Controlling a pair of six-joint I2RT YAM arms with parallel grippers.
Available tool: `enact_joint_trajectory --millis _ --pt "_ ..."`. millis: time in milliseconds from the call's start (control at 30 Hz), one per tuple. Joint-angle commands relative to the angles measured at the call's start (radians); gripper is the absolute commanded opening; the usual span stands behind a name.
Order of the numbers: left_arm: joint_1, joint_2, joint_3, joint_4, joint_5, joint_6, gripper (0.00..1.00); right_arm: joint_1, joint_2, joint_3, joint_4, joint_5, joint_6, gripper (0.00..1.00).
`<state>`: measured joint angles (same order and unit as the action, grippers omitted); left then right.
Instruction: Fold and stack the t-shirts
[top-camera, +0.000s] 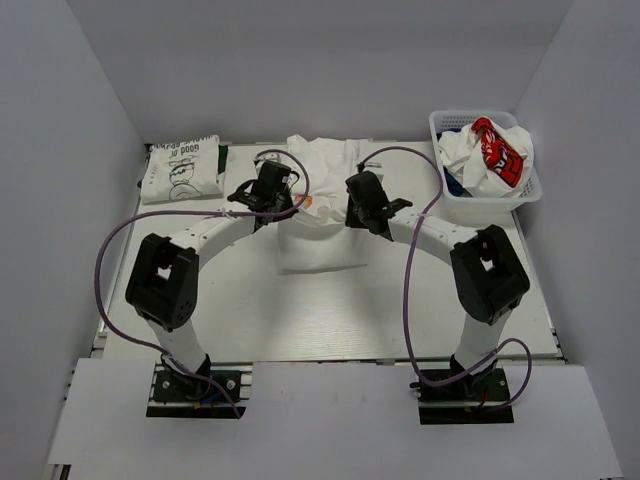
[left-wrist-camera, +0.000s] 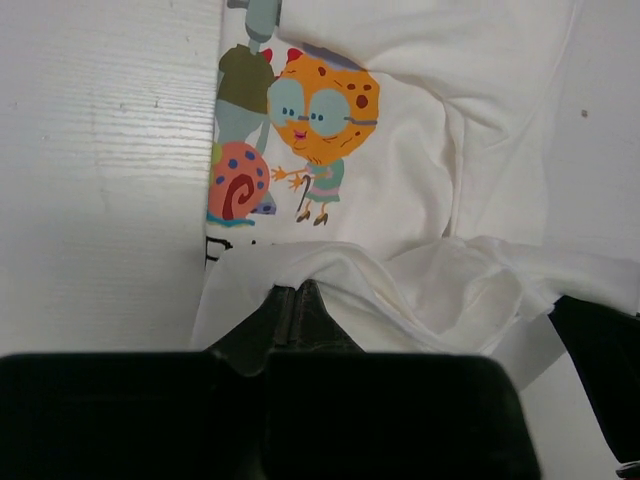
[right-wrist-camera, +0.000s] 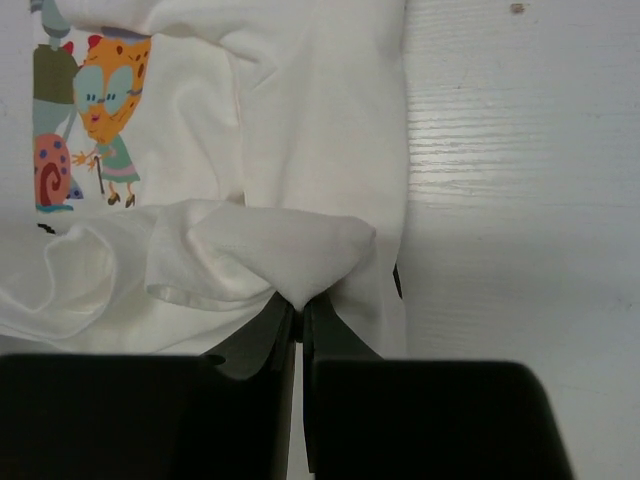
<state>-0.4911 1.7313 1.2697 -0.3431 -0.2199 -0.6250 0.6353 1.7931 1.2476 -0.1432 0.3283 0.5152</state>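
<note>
A white t-shirt with a colourful cartoon print (top-camera: 322, 240) lies in the middle of the table, and its far part is bunched up. My left gripper (top-camera: 283, 200) is shut on a raised fold of that t-shirt (left-wrist-camera: 400, 180); in the left wrist view the fingertips (left-wrist-camera: 295, 290) pinch the cloth just below the print. On the right side, my right gripper (top-camera: 362, 205) is shut on another fold of the same t-shirt (right-wrist-camera: 300, 130), with a peak of cloth squeezed between its tips (right-wrist-camera: 300, 300). A folded white t-shirt with a black line drawing (top-camera: 182, 168) sits at the far left.
A white plastic lattice basket (top-camera: 470, 113) stands at the far right. It holds a crumpled white t-shirt with a red patch (top-camera: 495, 150) and a bit of dark blue cloth (top-camera: 455, 185). White walls close in the table on three sides.
</note>
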Motion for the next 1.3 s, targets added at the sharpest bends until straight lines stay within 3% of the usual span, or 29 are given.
enact_joint_trajectory --millis 0,100,133,167,200,233,300,367,400,433,467,600,800,967,1033,1200,1267 --pt "0.019 0.026 0.074 0.072 0.048 0.059 0.00 -0.020 0.040 0.068 0.027 -0.040 -0.001 0.00" --pt "0.040 0.094 0.141 0.046 0.073 0.070 0.00 -0.029 0.066 0.088 0.019 -0.038 0.014 0.00" --pt "0.051 0.117 0.170 0.002 0.073 0.070 0.02 -0.039 0.084 0.105 0.021 -0.038 0.017 0.06" --pt "0.051 0.140 0.233 -0.022 0.073 0.070 0.13 -0.042 0.089 0.107 0.024 -0.035 0.014 0.13" --pt "0.062 0.183 0.264 -0.052 0.064 0.080 0.27 -0.049 0.098 0.127 0.033 -0.041 0.011 0.33" --pt "0.075 0.201 0.293 -0.062 0.063 0.096 0.72 -0.048 0.100 0.133 0.042 -0.051 -0.016 0.42" --pt "0.088 0.229 0.365 -0.062 0.102 0.126 0.98 -0.051 0.098 0.150 0.042 -0.086 -0.035 0.55" --pt "0.097 0.240 0.407 -0.086 0.113 0.152 1.00 -0.048 0.075 0.158 0.033 -0.106 -0.066 0.69" --pt "0.097 0.231 0.407 -0.095 0.113 0.163 1.00 -0.043 0.049 0.141 0.033 -0.115 -0.069 0.69" --pt "0.097 0.215 0.407 -0.106 0.113 0.163 1.00 -0.040 0.014 0.101 0.046 -0.127 -0.076 0.83" --pt "0.097 0.164 0.354 -0.106 0.113 0.163 1.00 -0.036 -0.026 0.043 0.089 -0.150 -0.087 0.90" --pt "0.097 -0.057 0.091 -0.021 0.143 0.117 1.00 -0.020 -0.107 -0.117 0.280 -0.380 -0.066 0.90" --pt "0.097 -0.294 -0.286 0.032 0.217 0.015 1.00 0.023 -0.037 -0.077 0.248 -0.388 -0.063 0.90" --pt "0.097 -0.314 -0.328 0.032 0.185 0.004 1.00 0.010 -0.067 -0.086 0.180 -0.177 -0.030 0.90" --pt "0.097 -0.282 -0.281 0.020 0.185 0.013 1.00 0.012 -0.083 -0.091 0.145 -0.130 -0.030 0.90" --pt "0.076 -0.204 -0.256 0.084 0.296 0.012 1.00 0.012 -0.078 -0.169 0.195 -0.238 -0.024 0.90" --pt "0.075 -0.173 -0.283 0.195 0.440 0.002 1.00 0.010 -0.044 -0.175 0.200 -0.262 -0.012 0.90"
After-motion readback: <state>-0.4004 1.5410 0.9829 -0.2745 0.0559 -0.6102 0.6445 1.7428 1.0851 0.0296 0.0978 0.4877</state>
